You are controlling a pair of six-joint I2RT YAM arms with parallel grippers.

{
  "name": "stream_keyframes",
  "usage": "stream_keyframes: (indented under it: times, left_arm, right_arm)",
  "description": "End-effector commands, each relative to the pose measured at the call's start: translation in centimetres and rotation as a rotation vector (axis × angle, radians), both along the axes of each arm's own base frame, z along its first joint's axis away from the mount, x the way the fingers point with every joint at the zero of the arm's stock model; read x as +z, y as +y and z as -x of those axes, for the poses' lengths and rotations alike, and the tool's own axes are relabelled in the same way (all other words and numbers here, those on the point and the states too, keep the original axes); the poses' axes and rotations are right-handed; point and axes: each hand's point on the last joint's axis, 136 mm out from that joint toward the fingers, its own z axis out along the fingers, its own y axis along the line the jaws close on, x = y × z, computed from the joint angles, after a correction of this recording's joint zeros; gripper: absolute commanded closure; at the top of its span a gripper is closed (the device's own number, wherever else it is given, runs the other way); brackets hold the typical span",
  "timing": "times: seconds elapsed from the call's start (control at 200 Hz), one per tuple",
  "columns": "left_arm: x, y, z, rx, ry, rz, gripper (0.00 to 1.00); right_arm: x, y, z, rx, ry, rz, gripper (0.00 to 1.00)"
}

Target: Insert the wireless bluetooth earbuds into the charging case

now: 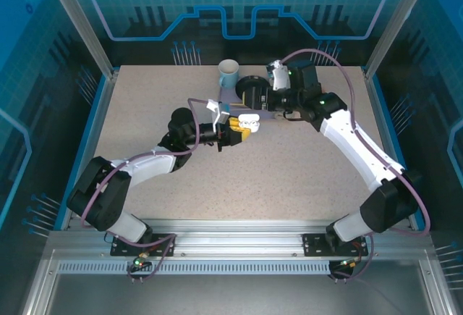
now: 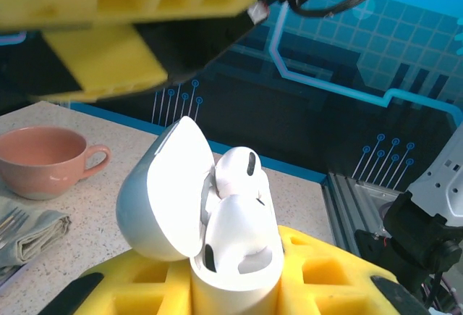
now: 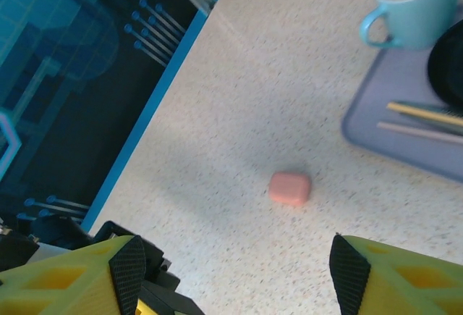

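Two white earbuds (image 2: 237, 171) sat in the open white charging case (image 2: 155, 199), its lid tipped back to the left, and the left gripper (image 2: 231, 290) was clamped on the case's lower body between its yellow fingers. From the top camera the case was just a small white shape at that gripper's tip, the buds small but just visible, whereas the left wrist camera gave them plainly, beside a pink cup (image 2: 43, 159). Seen from the right wrist, the right gripper (image 3: 239, 275) had its jaws wide apart with nothing between them, a closed salmon-pink case (image 3: 290, 187) lying on the table beyond, well apart from a blue mug (image 3: 416, 0).
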Motion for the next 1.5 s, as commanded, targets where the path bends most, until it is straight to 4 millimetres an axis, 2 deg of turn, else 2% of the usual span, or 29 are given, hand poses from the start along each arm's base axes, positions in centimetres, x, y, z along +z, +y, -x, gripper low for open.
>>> stream_keyframes:
  times: [0.0,0.385,0.645,0.795,0.935,1.065,1.21,1.306,1.386,1.496]
  left_arm:
    - [1.5,-0.5,0.3,-0.036,-0.067,0.010,1.00]
    - [1.1,-1.0,-0.9,-0.020,-0.052,0.004,1.00]
    - [0.6,-1.4,-1.7,-0.012,-0.030,0.002,1.00]
    - [0.5,-1.4,-2.1,0.001,-0.025,0.007,1.00]
    - [0.1,-1.4,-2.3,0.010,-0.005,0.003,1.00]
    - [-1.3,-1.3,-2.7,0.030,0.062,-0.026,1.00]
    - [-4.2,-1.3,-3.3,0.064,0.222,-0.065,1.00]
    - [-5.9,-1.6,-2.9,0.071,0.282,-0.091,1.00]
    - [-7.6,-1.8,-2.8,0.105,0.337,-0.139,1.00]
    - [-10.3,-2.1,-3.6,0.151,0.500,-0.192,1.00]
  right_arm:
    - [1.1,1.4,1.1,0.084,0.034,-0.065,0.29]
    - [0.7,3.3,5.0,0.195,0.066,-0.076,0.35]
    - [2.7,2.5,7.5,0.198,0.032,-0.099,0.37]
    - [3.0,1.7,8.4,0.177,0.027,-0.101,0.38]
    - [3.0,-0.1,7.4,0.085,0.019,-0.083,0.34]
    - [1.8,-3.4,5.9,-0.076,0.030,-0.013,0.33]
    - [-1.5,-7.6,5.1,-0.265,0.092,0.085,0.33]
    - [-3.3,-10.0,5.2,-0.366,0.125,0.146,0.33]
    - [-4.5,-11.3,5.4,-0.422,0.145,0.170,0.33]
    - [-5.7,-12.7,5.5,-0.478,0.173,0.180,0.33]
